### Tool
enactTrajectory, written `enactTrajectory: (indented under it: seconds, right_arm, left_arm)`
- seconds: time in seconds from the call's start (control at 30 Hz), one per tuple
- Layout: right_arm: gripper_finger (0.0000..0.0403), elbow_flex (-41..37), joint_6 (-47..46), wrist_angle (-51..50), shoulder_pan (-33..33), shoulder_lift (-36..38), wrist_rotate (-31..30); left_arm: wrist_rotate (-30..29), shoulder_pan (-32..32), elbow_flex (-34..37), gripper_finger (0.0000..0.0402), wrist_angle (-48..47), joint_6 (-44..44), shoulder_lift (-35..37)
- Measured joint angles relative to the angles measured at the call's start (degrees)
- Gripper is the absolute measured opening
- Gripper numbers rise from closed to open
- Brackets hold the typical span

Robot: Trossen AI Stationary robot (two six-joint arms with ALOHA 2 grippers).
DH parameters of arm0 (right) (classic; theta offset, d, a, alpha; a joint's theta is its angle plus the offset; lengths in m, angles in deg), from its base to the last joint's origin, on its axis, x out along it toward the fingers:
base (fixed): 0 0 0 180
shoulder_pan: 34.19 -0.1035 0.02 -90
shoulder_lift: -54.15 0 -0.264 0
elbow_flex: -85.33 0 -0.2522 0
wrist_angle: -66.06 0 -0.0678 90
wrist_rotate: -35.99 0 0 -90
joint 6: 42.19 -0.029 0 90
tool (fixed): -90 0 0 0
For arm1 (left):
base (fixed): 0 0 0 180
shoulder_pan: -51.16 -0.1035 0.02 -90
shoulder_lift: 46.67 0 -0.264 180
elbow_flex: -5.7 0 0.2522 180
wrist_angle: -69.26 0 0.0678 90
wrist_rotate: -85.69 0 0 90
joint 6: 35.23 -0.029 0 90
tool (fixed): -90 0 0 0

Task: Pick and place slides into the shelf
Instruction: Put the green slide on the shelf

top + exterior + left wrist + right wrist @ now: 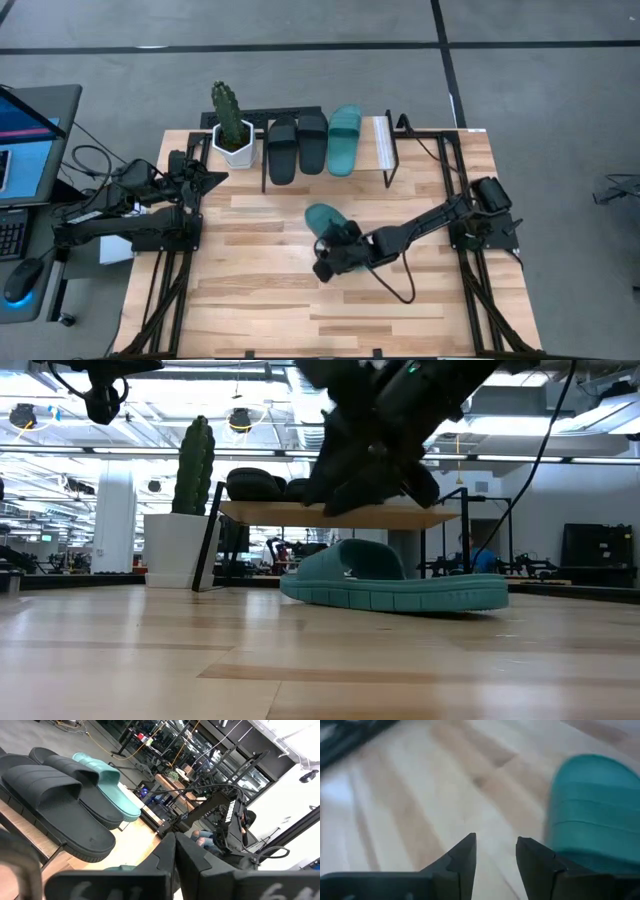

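One teal slide (320, 217) lies sole-down on the table's middle, also seen in the low view (395, 585) and the right wrist view (595, 805). My right gripper (496, 851) is open and hovers just above and beside it (335, 250), touching nothing. Two black slides (282, 150) (312, 142) and a second teal slide (345, 140) lie side by side on the shelf (382, 145) at the table's far edge. The left wrist view shows them too: black slides (55, 800), teal slide (107, 777). My left gripper (174, 851) is shut and waits at the table's left (200, 180).
A cactus in a white pot (232, 130) stands at the shelf's left end. A laptop (30, 140) and a mouse (20, 280) sit off the table's left side. The right arm's cable (400, 285) loops over bare planks on the near half of the table (300, 320).
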Motion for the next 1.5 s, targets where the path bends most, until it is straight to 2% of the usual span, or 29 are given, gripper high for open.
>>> enactTrajectory:
  seconds: [0.17,0.27,0.43,0.73,0.9,1.23,1.5]
  right_arm:
    - [0.0121,0.05,15.24,-5.10,-3.21,0.00,6.35]
    - [0.0120,0.92,20.97,-14.21,-4.94,0.00,10.11]
    - [0.0120,2.92,19.65,-27.32,-6.84,0.00,11.59]
    - [0.0120,3.27,19.86,-35.43,-5.96,0.00,11.71]
    - [0.0119,3.27,19.92,-36.09,-5.18,0.00,12.42]
    - [0.0118,3.41,23.05,-33.96,-5.30,-3.93,19.86]
    - [0.0118,3.97,24.95,-33.84,-4.93,-8.70,17.89]
  left_arm:
    - [0.01,0.02,0.00,0.0000,0.00,0.00,0.00]
    - [-0.01,0.02,0.00,0.0000,0.00,0.00,0.00]
    - [-0.95,0.00,0.00,0.0000,0.00,0.02,0.00]
    - [-0.99,0.00,0.00,0.0000,0.00,0.02,0.00]
    - [-1.04,0.02,0.00,0.0000,0.00,0.02,0.00]
    - [-1.04,0.01,0.00,0.0000,0.00,0.02,0.00]
    - [-1.06,0.01,0.00,0.0000,-0.02,0.03,0.00]
